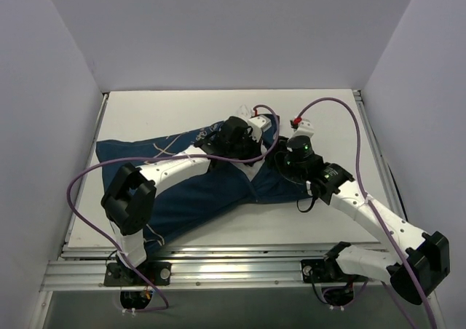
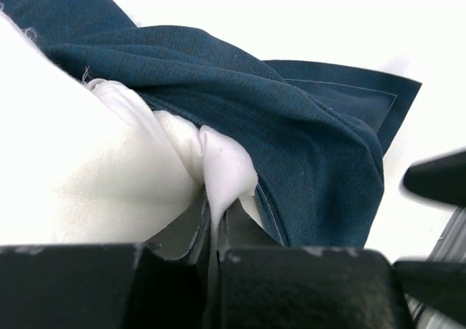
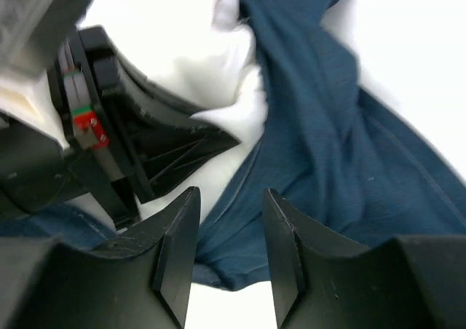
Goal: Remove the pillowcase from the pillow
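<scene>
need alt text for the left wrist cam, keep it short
The left gripper is shut on a pinched fold of the white pillow, seen close up. The navy pillowcase lies bunched just behind the pinch, leaving this corner of the pillow bare, with the pale table beyond.

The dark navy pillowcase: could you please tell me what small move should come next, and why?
Probably close the right gripper on the dark navy fabric pillowcase beneath it. Its jaws stand open just over that cloth, while the left gripper is shut on a pinch of the plump white pillow, anchoring it for a pull.
</scene>
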Available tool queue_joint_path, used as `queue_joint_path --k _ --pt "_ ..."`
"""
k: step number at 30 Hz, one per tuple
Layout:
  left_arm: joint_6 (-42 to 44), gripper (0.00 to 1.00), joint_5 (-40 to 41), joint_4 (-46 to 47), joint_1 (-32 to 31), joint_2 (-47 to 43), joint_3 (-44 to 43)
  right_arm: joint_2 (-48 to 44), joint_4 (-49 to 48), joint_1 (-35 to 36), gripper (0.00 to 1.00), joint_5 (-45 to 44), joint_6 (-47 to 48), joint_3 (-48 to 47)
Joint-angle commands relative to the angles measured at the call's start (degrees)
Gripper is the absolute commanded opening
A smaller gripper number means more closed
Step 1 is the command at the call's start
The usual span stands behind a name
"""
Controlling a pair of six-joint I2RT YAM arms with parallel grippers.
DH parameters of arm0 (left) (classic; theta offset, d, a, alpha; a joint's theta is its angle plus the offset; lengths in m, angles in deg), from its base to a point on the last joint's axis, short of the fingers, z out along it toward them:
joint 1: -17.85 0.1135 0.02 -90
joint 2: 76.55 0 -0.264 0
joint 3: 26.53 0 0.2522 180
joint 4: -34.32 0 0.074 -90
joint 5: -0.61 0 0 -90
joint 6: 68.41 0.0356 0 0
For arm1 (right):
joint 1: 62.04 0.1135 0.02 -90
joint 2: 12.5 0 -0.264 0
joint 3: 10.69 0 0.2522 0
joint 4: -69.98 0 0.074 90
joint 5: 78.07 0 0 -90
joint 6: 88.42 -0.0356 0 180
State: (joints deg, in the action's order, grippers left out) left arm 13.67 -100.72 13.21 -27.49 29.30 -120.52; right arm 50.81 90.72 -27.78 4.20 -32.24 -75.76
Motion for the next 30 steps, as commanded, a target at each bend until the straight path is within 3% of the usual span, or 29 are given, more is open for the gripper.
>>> queue_joint_path --k 1,7,12,15,19,22,23,26,30 --pt "-5.3 0.02 0.5 -0.4 0.3 -2.0 1.6 2.4 -1.3 1.3 0.35 -2.3 -2.3 -0.2" --pt "-5.7 0.02 1.0 -0.8 0.3 -2.0 2.1 6.4 -6.4 1.3 0.39 -4.4 -3.8 5.7" --pt "-5.7 0.02 1.1 -1.0 0.3 -2.1 2.4 11.7 -11.5 1.3 0.58 -5.9 -4.8 8.8" --pt "-5.5 0.02 1.4 -1.4 0.3 -2.5 2.5 13.8 -13.5 1.3 0.60 -6.8 -5.7 9.8" --pt "-5.3 0.02 1.8 -2.5 0.3 -3.2 2.8 14.6 -14.2 0.3 0.48 -9.6 -6.6 11.5" --pt "-5.3 0.02 1.9 -3.1 0.9 -4.6 3.7 14.3 -13.5 -3.0 0.27 -9.6 -6.5 13.2" --pt "-5.5 0.02 1.9 -3.4 1.0 -4.9 4.2 14.0 -13.5 -4.1 0.15 -9.2 -6.4 13.9" --pt "-6.0 0.02 2.0 -4.2 1.7 -7.0 5.1 12.5 -13.4 -8.8 0.00 -7.7 -5.5 16.1" --pt "-8.0 0.02 3.3 -6.6 3.3 -10.6 6.1 11.4 -9.4 -12.0 0.00 -8.7 -4.8 15.5"
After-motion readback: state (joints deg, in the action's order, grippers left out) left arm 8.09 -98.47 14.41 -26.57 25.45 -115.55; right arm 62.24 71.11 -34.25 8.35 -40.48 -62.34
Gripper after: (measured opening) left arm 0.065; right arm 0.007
